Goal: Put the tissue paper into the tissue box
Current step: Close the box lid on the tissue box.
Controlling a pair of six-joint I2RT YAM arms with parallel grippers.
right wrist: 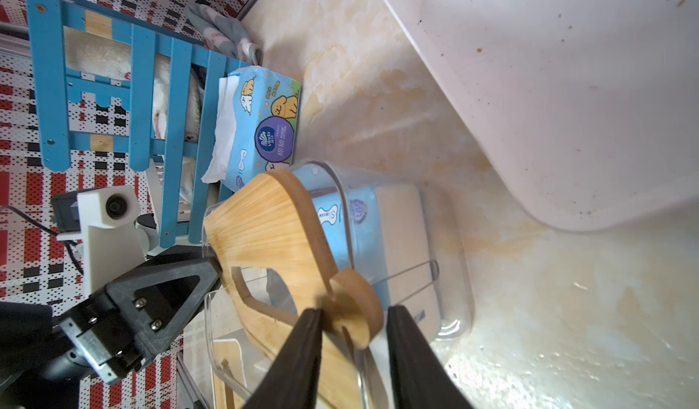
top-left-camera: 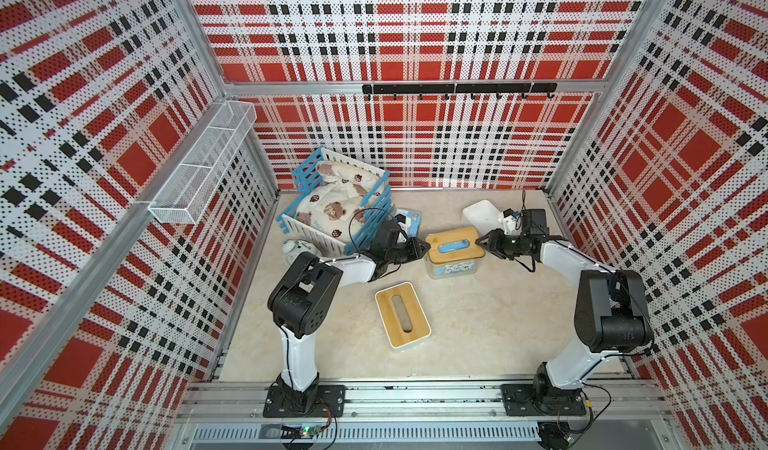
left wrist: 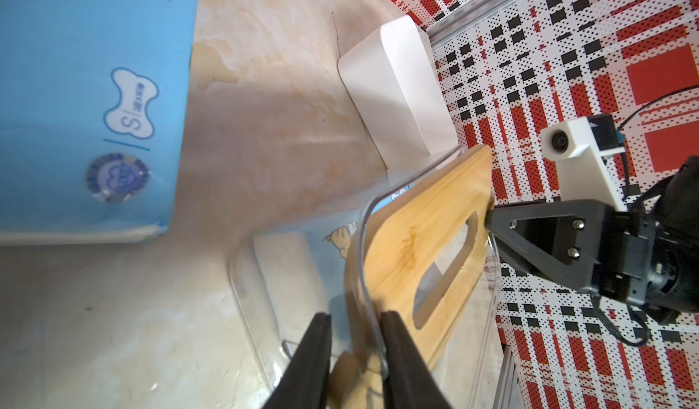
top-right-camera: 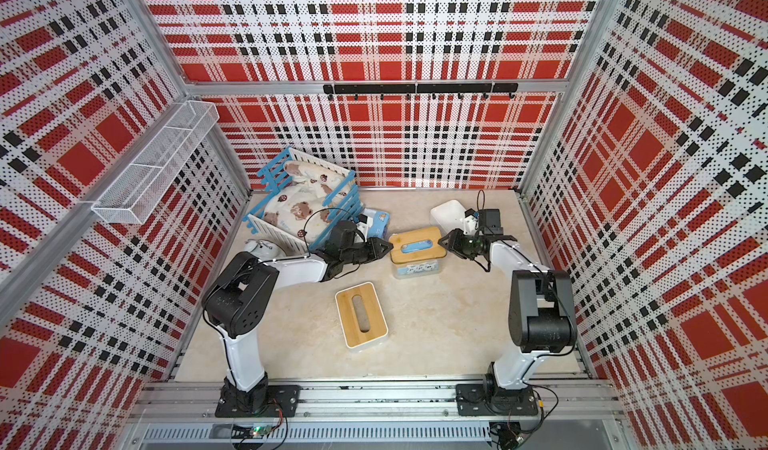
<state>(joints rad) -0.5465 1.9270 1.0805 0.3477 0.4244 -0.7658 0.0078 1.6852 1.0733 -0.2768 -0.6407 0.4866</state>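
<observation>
Left hand (left wrist: 355,316) pinches one end of the bamboo lid (left wrist: 408,237) on the clear tissue box (top-left-camera: 451,268) (tissue paper pack (right wrist: 393,229) inside); right hand (right wrist: 353,310) straddles the other end, grip unclear. Another pack (right wrist: 264,123) lies beside the blue crib (right wrist: 177,104).

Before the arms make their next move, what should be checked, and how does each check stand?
1. Tissue pack inside the clear tissue box: ok.
2. Bamboo lid sitting flat on that box: cannot tell.
3. Left jaws and right jaws each straddling a lid end: ok.
4. Jaws gripping the lid firmly: cannot tell.
5. Second tissue pack boxed: not ok, it lies beside the blue crib.
</observation>
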